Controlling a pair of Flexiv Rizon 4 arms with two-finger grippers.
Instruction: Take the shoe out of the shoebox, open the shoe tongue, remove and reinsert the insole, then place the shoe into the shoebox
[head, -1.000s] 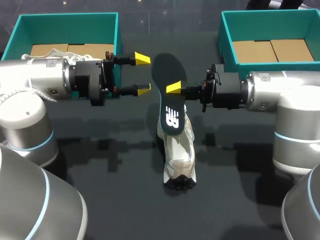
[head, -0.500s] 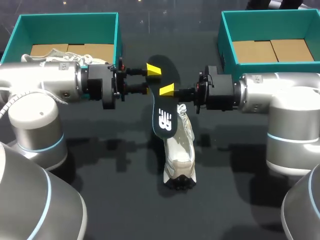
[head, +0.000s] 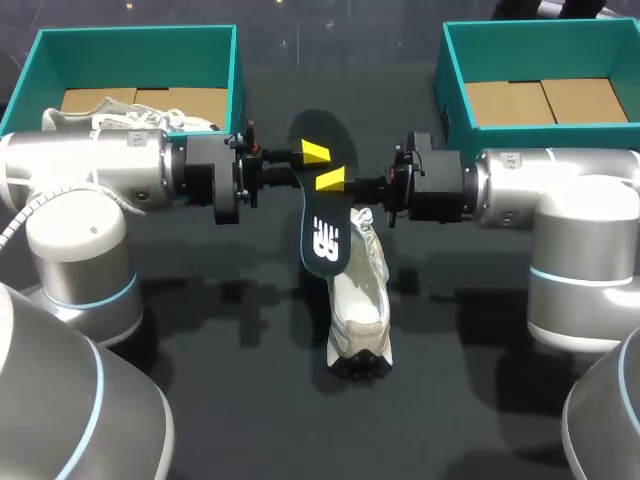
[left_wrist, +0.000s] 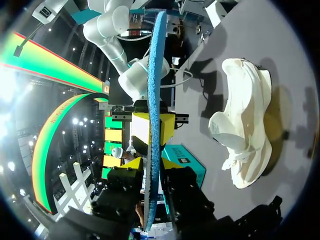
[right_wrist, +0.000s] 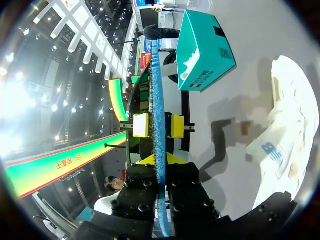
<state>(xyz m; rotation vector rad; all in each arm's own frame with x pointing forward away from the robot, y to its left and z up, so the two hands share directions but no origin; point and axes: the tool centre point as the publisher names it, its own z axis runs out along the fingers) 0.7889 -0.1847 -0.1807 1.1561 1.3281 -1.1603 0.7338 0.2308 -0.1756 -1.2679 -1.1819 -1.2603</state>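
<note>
Overhead, our left gripper (head: 315, 152) has swung in from the side and turned to meet the flat black foam insole (head: 322, 215), which our right gripper (head: 330, 180) clamps above the cream knit sneaker (head: 360, 300) lying on the dark table (head: 200, 330). From the left wrist, the insole's blue edge (left_wrist: 152, 75) runs between our narrowed fingers. From the right wrist, a slim gap shows beside one left pad (right_wrist: 176, 125), so we judge the handover unfinished.

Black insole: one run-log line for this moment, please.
black foam insole raised over white sneaker | right gripper shut on insole | left gripper alongside, grip unclear | insole not yet reinserted
</note>
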